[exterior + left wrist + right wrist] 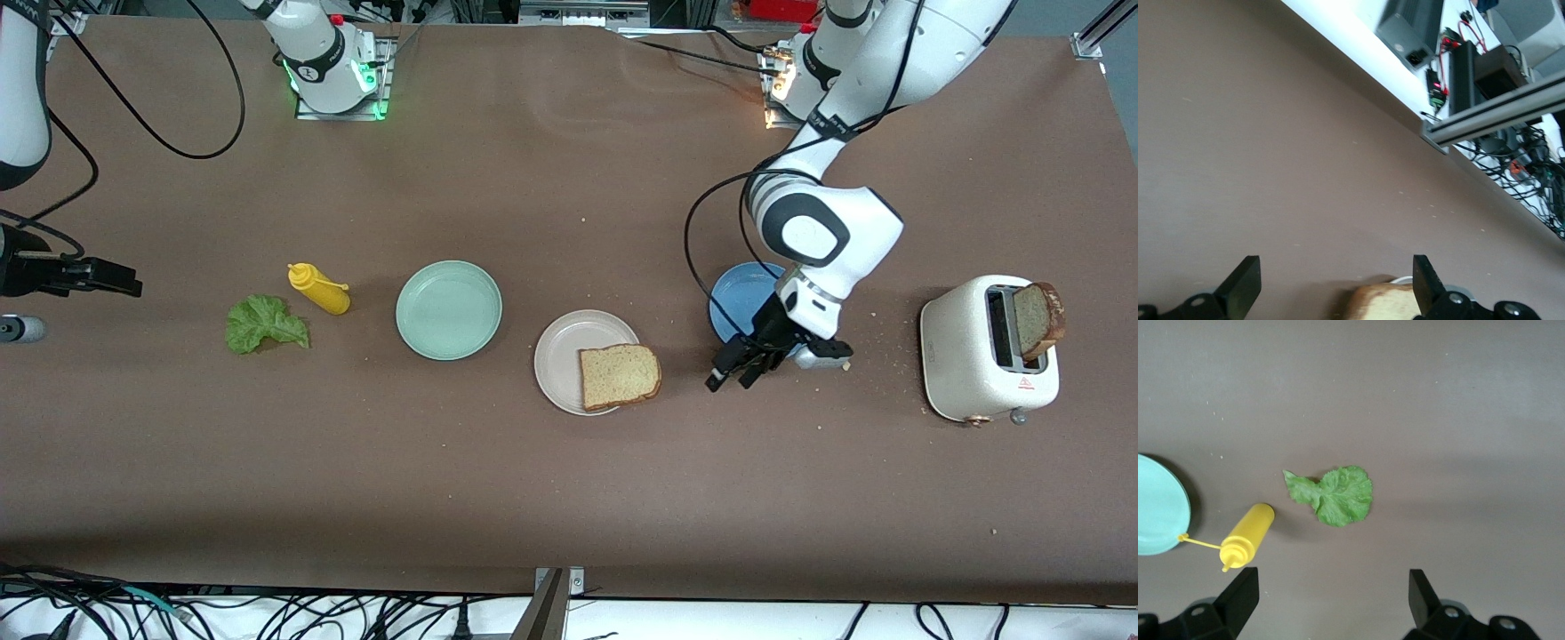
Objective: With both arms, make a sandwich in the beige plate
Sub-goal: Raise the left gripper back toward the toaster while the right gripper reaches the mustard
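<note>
The beige plate (558,356) holds one slice of bread (620,376), which overhangs the rim on the side toward the left arm's end. My left gripper (729,382) is open and empty, low over the table between that plate and a blue plate (738,293). In the left wrist view the gripper (1337,287) frames the bread's edge (1385,303). A second slice (1038,318) stands in the toaster (969,351). The lettuce leaf (264,324) lies flat on the table. My right gripper (120,277) waits open at the right arm's end. In the right wrist view (1331,600) it looks down on the lettuce (1335,495).
A yellow mustard bottle (320,289) lies on its side beside the lettuce, also in the right wrist view (1248,535). A mint-green plate (449,309) sits between the bottle and the beige plate. Crumbs are scattered near the toaster.
</note>
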Robot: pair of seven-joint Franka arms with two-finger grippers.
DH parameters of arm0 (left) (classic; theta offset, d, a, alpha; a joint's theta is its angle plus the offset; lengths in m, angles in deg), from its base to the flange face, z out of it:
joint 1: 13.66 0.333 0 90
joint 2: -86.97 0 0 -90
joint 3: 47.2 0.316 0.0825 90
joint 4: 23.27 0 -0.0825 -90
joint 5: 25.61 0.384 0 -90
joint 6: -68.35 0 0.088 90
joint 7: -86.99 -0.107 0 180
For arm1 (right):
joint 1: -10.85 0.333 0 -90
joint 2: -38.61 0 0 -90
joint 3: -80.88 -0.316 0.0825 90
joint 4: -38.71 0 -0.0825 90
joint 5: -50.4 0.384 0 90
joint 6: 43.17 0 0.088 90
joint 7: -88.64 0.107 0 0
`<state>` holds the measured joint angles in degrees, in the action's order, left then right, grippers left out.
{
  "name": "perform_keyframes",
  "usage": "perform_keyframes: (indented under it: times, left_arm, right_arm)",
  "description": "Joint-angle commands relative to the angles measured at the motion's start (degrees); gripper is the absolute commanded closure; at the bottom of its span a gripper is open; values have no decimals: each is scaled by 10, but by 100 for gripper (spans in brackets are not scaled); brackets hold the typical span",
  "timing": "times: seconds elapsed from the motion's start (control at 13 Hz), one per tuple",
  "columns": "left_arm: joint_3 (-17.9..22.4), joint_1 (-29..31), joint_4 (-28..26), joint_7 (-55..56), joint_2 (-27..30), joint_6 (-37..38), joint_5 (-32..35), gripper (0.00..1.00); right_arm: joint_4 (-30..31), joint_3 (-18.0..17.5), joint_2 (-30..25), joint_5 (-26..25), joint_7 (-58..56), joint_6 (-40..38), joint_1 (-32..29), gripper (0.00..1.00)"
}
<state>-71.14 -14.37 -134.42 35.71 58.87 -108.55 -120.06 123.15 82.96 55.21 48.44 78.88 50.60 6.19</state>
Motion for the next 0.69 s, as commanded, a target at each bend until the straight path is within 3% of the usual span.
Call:
perform_keyframes:
  times: [0.0,0.31,0.62]
  left_arm:
    - [-8,45,-47,-50,41,7,20,0]
    - [-22,135,-61,-141,38,35,115,0]
    - [-21,238,-69,-188,40,94,258,0]
  right_arm:
    - [27,-3,4,28,-36,22,-6,1]
    - [107,5,-4,106,-245,65,-8,1]
    - [186,31,-3,190,-516,80,-9,1]
